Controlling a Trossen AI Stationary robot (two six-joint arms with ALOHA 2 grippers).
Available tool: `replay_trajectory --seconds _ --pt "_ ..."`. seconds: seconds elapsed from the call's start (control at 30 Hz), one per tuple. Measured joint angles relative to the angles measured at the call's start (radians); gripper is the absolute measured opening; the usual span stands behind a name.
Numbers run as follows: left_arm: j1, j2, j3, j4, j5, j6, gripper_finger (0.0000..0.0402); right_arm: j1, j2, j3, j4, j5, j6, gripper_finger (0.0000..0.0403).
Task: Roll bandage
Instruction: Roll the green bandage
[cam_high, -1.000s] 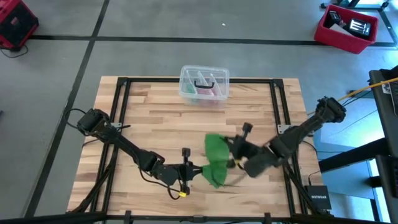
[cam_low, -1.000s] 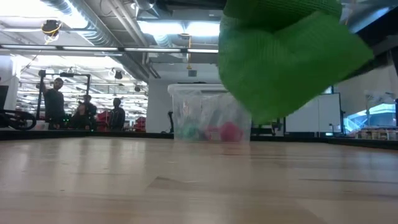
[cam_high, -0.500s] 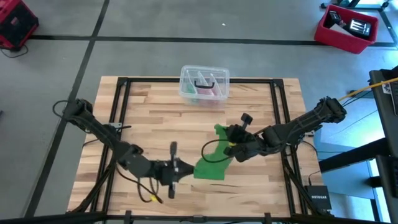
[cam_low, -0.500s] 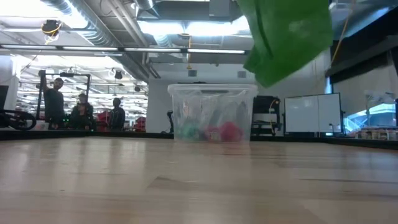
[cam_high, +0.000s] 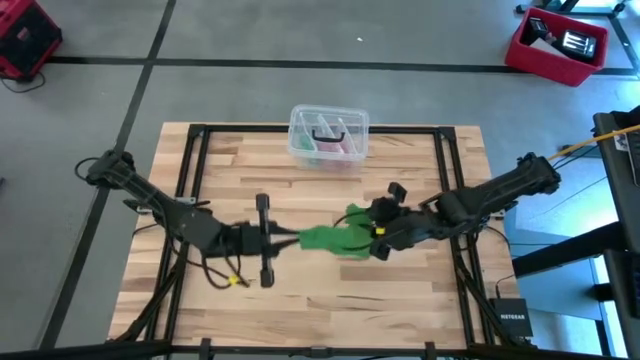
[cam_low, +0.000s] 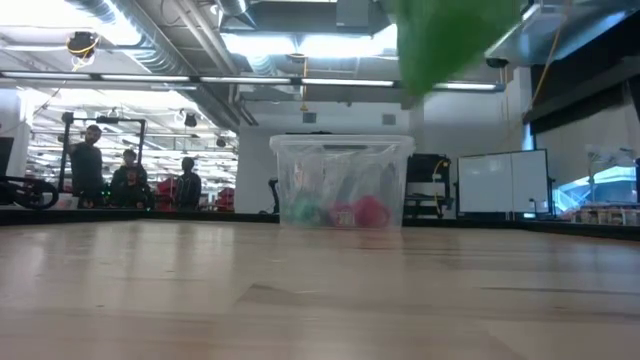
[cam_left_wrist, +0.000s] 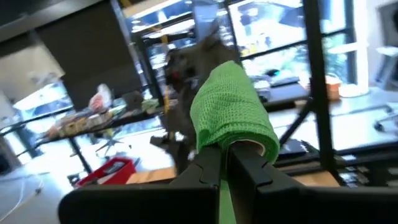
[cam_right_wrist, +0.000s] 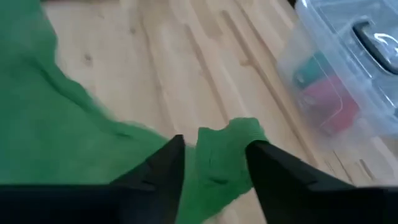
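Bright green, soft knitted elastic bandage strip (cam_high: 330, 238) hangs in the air above the middle of the pale wooden slatted table (cam_high: 230, 160), stretched between the two arms; low view shows its lower edge (cam_low: 450, 35) well clear of the tabletop.

Left gripper (cam_high: 292, 238) sits at the strip's left end. Left wrist view: the two dark fingers (cam_left_wrist: 205, 165) are pressed close together with the green weave (cam_left_wrist: 233, 109) draped over and pinched between them.

Right gripper (cam_high: 372, 232) sits at the strip's right end. Right wrist view: the fingers (cam_right_wrist: 163, 163) stand somewhat apart with a fold of the cloth (cam_right_wrist: 227, 152) between them; whether they truly clamp it, I cannot tell.

Judgement on handling: light, limp, stretchy, not fragile. It sags and bunches wherever unsupported, so the slack would fold rather than wind evenly. Best hold is at the narrow ends, edges square, with mild tension kept along the length; open weave should give good friction.

Clear plastic lidded box holding pink and dark items (cam_high: 328, 136) stands at the table's far edge, well apart
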Motion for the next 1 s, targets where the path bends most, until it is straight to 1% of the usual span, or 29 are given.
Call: replay_trajectory --seconds 0.13,0.27,0.47,0.6,0.63,0.67,0.73,0.8,0.87,0.9,0.93,0.97,1.0 --pt "0.007 0.001 0.0 -0.007 -0.001 -0.016 0.0002 0.032 -0.032 0.074 -0.072 -0.032 0.002 0.022" --pt "0.002 0.0 0.0 -0.003 0.0 -0.011 0.0002 0.069 -0.048 0.063 -0.071 -0.067 0.01 0.0242" --pt "-0.002 0.001 0.0 -0.009 0.0 0.002 0.0002 0.114 -0.035 0.033 -0.082 -0.132 0.032 0.0248" --pt "-0.002 0.001 0.0 -0.03 0.0 -0.009 0.0002 0.212 -0.047 0.033 -0.092 -0.197 0.096 0.0248" --pt "-0.002 0.001 0.0 -0.029 -0.001 -0.01 0.0002 0.243 -0.05 0.033 -0.092 -0.19 0.106 0.0248" --pt "-0.002 0.001 0.0 -0.029 0.0 -0.009 0.0002 0.275 -0.055 0.033 -0.092 -0.158 0.112 0.0248" --pt "-0.002 0.001 0.0 -0.029 -0.001 -0.007 0.0002 0.346 -0.06 0.033 -0.09 -0.017 0.124 0.0248" --pt "-0.002 0.001 0.0 -0.028 0.0 -0.007 0.0002 0.417 -0.061 0.031 -0.067 0.17 0.127 0.0247" --pt "-0.002 0.001 0.0 -0.029 0.0 -0.007 0.0002 0.468 -0.054 0.012 0.035 0.379 0.096 0.0247" --pt "-0.002 0.001 0.0 -0.028 0.0 -0.008 0.0002 0.482 -0.049 -0.009 0.11 0.46 0.051 0.0247" --pt "-0.002 0.001 0.0 -0.027 0.0 -0.012 0.0002 0.488 -0.041 -0.033 0.192 0.508 -0.004 0.0247" --pt "-0.002 0.001 0.0 -0.028 0.0 -0.012 0.0002 0.484 -0.031 -0.058 0.286 0.516 -0.062 0.0247" --pt "-0.002 0.002 -0.001 -0.028 0.008 -0.012 0.0002 0.474 -0.02 -0.081 0.377 0.503 -0.127 0.0247"
